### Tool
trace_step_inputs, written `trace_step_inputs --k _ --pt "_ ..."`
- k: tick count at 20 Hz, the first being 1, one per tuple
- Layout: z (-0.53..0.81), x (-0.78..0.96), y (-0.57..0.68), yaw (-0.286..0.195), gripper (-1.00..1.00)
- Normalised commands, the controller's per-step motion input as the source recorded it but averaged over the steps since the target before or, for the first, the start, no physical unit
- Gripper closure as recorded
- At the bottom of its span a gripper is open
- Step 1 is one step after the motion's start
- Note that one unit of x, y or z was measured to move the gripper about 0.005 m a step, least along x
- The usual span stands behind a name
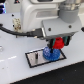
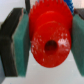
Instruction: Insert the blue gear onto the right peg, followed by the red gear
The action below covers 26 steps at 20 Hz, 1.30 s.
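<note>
Right, gripper [image 1: 58, 44] is clamped on the red gear [image 2: 48, 42]; in the wrist view I see both pads [image 2: 19, 47] pressed against its toothed rim, centre hole showing. In the exterior view the red gear hangs just above the blue gear [image 1: 50, 53], offset toward 1 o'clock. Blue gear lies flat on the grey plate [image 1: 35, 58], at its 3 o'clock end. Can't make out the right peg.

Grey black-edged plate [image 1: 36, 59], white table [image 1: 20, 72], black cable [image 1: 10, 32]
</note>
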Motion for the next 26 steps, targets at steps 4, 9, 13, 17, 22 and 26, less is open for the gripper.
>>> trace_step_inputs --k 4,9,13,17,22,26 --pt "-0.09 0.17 -0.14 0.000 1.00" --pt "-0.03 0.16 -0.14 0.000 1.00" --pt "-0.16 0.13 -0.10 0.000 1.00" --pt "-0.06 0.05 0.01 0.000 1.00" --pt "0.09 0.02 -0.02 0.000 1.00" --pt "0.20 0.00 0.02 0.000 1.00"
